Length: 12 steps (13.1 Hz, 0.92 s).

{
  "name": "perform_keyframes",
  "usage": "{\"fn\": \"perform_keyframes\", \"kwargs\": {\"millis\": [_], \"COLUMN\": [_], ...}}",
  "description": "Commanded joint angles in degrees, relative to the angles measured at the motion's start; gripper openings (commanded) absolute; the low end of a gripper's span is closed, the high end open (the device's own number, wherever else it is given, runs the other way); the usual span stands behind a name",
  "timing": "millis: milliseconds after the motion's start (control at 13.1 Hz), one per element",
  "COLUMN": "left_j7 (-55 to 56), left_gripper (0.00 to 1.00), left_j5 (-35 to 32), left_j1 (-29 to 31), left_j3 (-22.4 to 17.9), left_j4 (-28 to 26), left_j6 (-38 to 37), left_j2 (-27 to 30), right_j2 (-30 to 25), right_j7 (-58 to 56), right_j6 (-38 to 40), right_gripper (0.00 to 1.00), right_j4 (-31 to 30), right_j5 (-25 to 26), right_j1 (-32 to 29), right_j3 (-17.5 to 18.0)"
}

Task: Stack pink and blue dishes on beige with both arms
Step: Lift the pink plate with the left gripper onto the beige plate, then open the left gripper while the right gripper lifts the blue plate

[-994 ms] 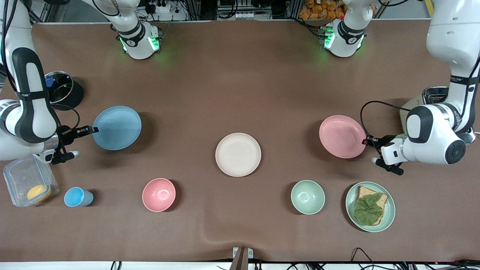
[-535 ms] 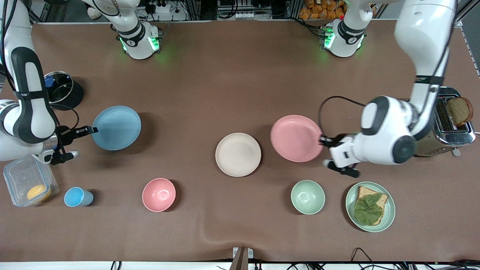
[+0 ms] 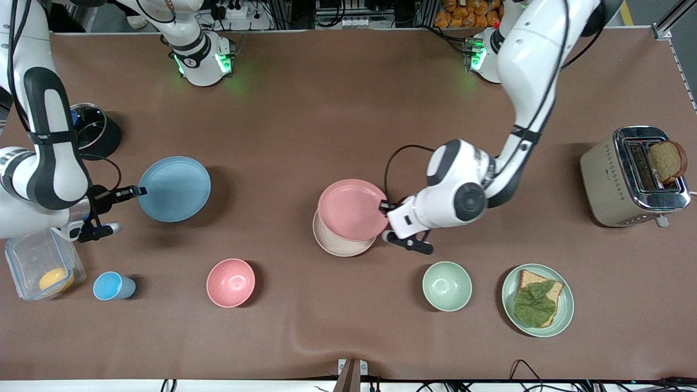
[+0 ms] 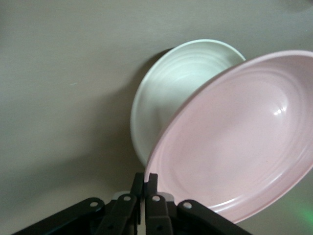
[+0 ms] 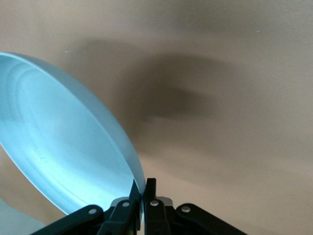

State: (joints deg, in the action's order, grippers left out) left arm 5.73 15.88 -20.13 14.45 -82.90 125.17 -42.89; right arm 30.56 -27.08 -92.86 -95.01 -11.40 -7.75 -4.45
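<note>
The pink plate (image 3: 351, 209) hangs just above the beige plate (image 3: 340, 245) at the table's middle and covers most of it. My left gripper (image 3: 383, 207) is shut on the pink plate's rim at the side toward the left arm's end. From the left wrist, the pink plate (image 4: 239, 142) is tilted over the beige plate (image 4: 171, 93), pinched by the left gripper (image 4: 145, 177). The blue plate (image 3: 174, 189) is held up near the right arm's end, my right gripper (image 3: 140, 191) shut on its rim. The right wrist view shows the blue plate (image 5: 63, 152) in the right gripper (image 5: 142, 184).
A pink bowl (image 3: 231, 282), a green bowl (image 3: 447, 286) and a green plate with bread and a leaf (image 3: 537, 300) lie nearer the front camera. A blue cup (image 3: 111, 286) and a clear box (image 3: 41, 267) sit by the right arm; a toaster (image 3: 634, 175) sits at the left arm's end.
My left arm has swung the pink plate from the left arm's end to over the beige plate. The right gripper and blue plate shifted slightly toward the middle.
</note>
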Motion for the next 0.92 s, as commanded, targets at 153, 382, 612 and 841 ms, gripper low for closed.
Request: {"fn": "perform_keyframes", "kwargs": {"millis": [153, 382, 612, 841], "left_j7": [-0.80, -4.12, -5.29, -5.64], "left_gripper": [0.00, 1.00, 1.00, 1.00], "left_j5": [1.35, -0.40, -2.78, -8.64], "left_j1": [-2.11, -1.24, 0.43, 5.61], "left_j3": [-0.82, -1.26, -1.61, -1.61], "left_j4": [1.95, 1.95, 1.95, 1.86], "left_j6": [3.50, 3.50, 2.97, -2.28], "left_j2": [-3.51, -2.37, 1.13, 5.87], "right_j2": [0.82, 0.82, 0.91, 1.26], "right_j7": [5.63, 7.74, 9.94, 14.76], "right_j6": [3.48, 3.48, 3.39, 2.95], "right_gripper": [0.00, 0.00, 0.00, 0.00], "right_j4": [3.16, 3.25, 3.25, 3.69], "right_j5": [-3.89, -4.42, -6.88, -10.91], "right_j1": [3.00, 5.28, 6.95, 10.37], "right_j3": [-0.30, -0.29, -0.29, -0.29]}}
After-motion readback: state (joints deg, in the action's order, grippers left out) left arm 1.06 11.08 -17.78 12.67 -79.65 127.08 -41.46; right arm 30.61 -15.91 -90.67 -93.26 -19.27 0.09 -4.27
